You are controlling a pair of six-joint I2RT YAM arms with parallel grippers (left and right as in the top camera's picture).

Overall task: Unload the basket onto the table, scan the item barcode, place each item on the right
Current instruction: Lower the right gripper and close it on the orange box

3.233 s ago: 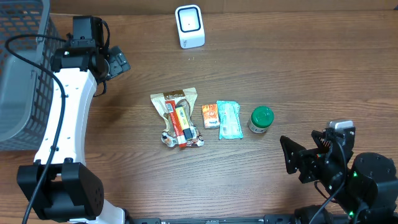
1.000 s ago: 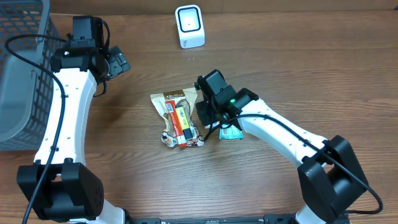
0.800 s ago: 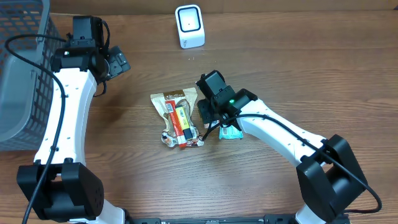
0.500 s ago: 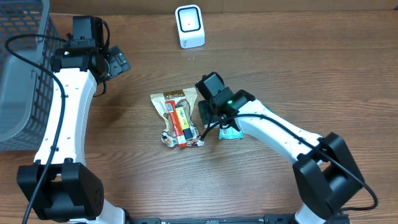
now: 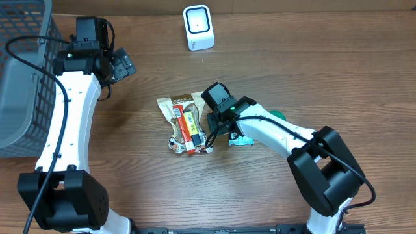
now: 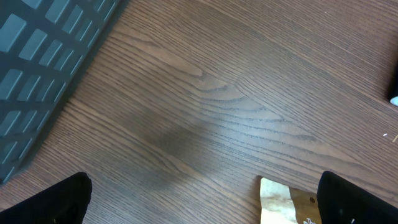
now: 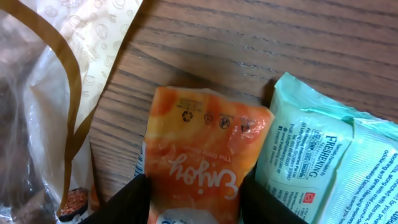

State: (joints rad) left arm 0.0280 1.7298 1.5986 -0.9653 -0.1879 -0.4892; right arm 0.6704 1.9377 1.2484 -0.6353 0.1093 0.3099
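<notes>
The item under my right gripper (image 7: pixel 194 198) is a small orange packet (image 7: pixel 202 149) lying on the wood between a brown snack bag (image 7: pixel 56 93) and a teal wipes packet (image 7: pixel 323 162). Both black fingers are at the packet's sides, but the gripper is still part open and not yet gripping it. From overhead, the right gripper (image 5: pixel 218 122) covers the packet at the table's middle. The white barcode scanner (image 5: pixel 198 27) stands at the far edge. My left gripper (image 5: pixel 123 65) hangs wide open over bare wood at the upper left; in its wrist view the left gripper (image 6: pixel 202 205) holds nothing.
A grey mesh basket (image 5: pixel 19 71) fills the far left. The brown snack bag (image 5: pixel 185 123) lies left of the right gripper, the teal packet (image 5: pixel 242 138) to its right. A green-capped jar (image 5: pixel 278 115) peeks out behind the right forearm.
The right arm has come from the near right corner onto the orange packet and moved down over the last second, its forearm swinging lower. The left arm has not moved.
</notes>
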